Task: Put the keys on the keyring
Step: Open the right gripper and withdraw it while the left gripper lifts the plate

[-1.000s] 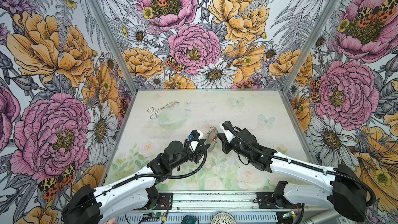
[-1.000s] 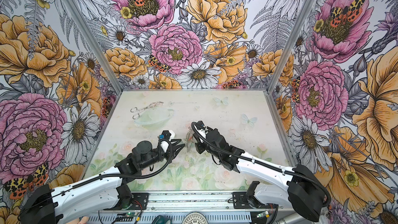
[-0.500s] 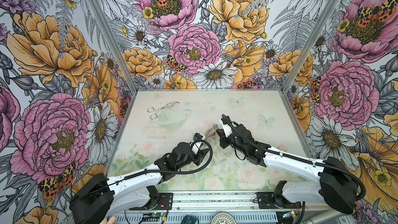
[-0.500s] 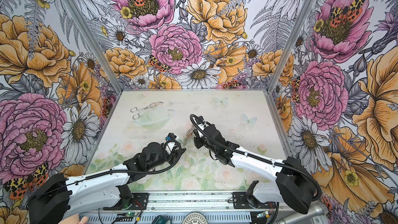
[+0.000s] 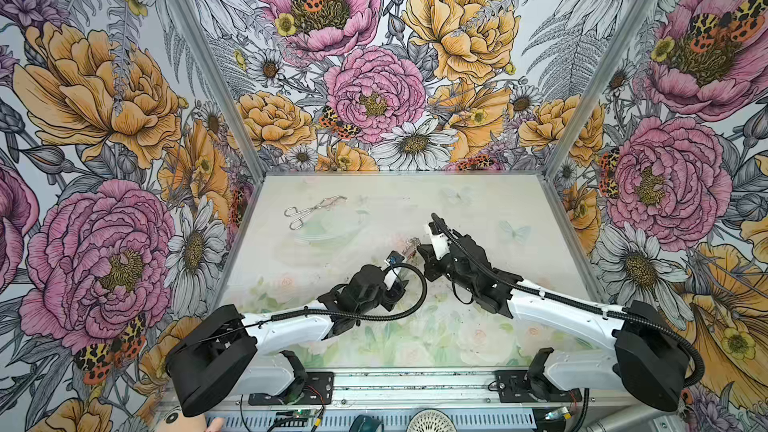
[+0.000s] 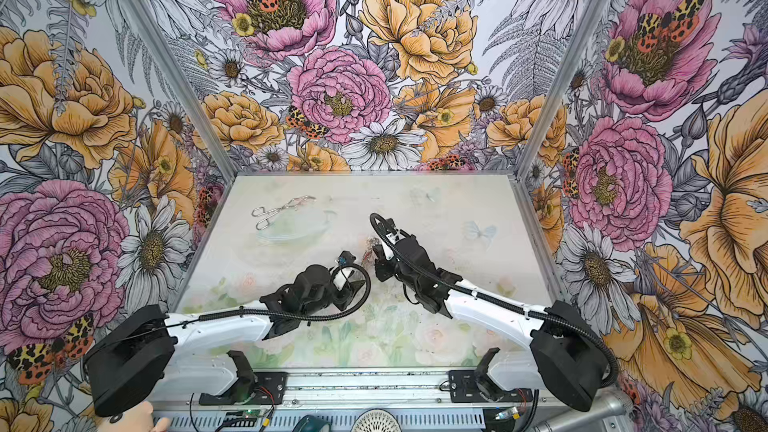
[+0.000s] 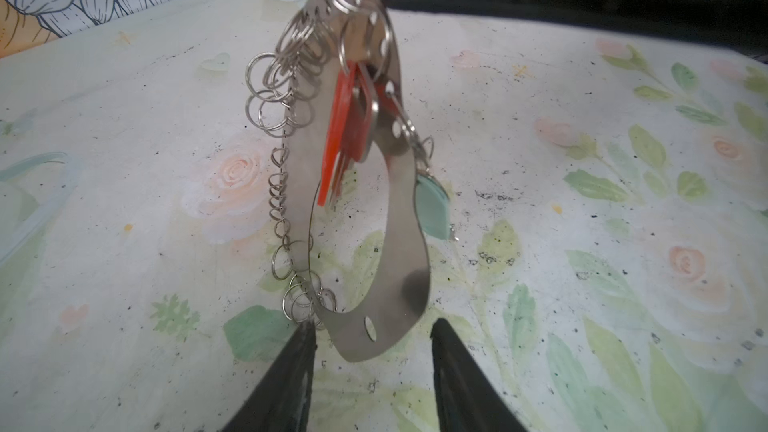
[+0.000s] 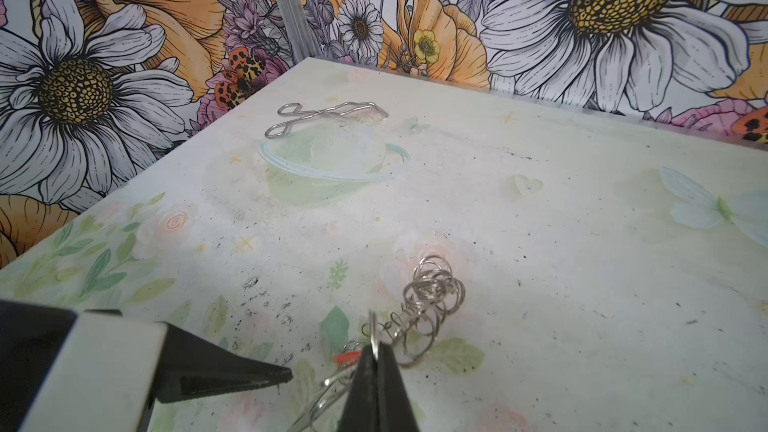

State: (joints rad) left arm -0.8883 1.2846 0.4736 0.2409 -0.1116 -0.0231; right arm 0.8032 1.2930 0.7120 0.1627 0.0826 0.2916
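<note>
The keyring (image 7: 409, 218), a flat grey metal hoop fringed with small silver rings, hangs upright above the table. My right gripper (image 8: 376, 349) is shut on its top edge among the rings (image 8: 434, 288). The keys (image 7: 368, 118) and their red tag (image 7: 340, 126) dangle from a ring inside the hoop; a pale green tag (image 7: 432, 209) hangs behind. My left gripper (image 7: 372, 326) is open, its fingertips (image 7: 305, 330) on either side of the hoop's lower end without gripping it. In both top views the keyring (image 5: 411, 245) (image 6: 368, 249) sits mid-table between the left gripper (image 5: 401, 280) and the right gripper (image 5: 419, 249).
Silver scissor-shaped tongs (image 5: 313, 210) (image 6: 282, 209) (image 8: 324, 116) lie at the far left of the flower-printed table (image 5: 478, 209). Patterned walls close the table in on three sides. The two arms nearly meet at mid-table.
My left gripper has opened wider and drawn back a little from the hoop. The right gripper has kept its grip and shifted slightly farther across the table with the keyring.
</note>
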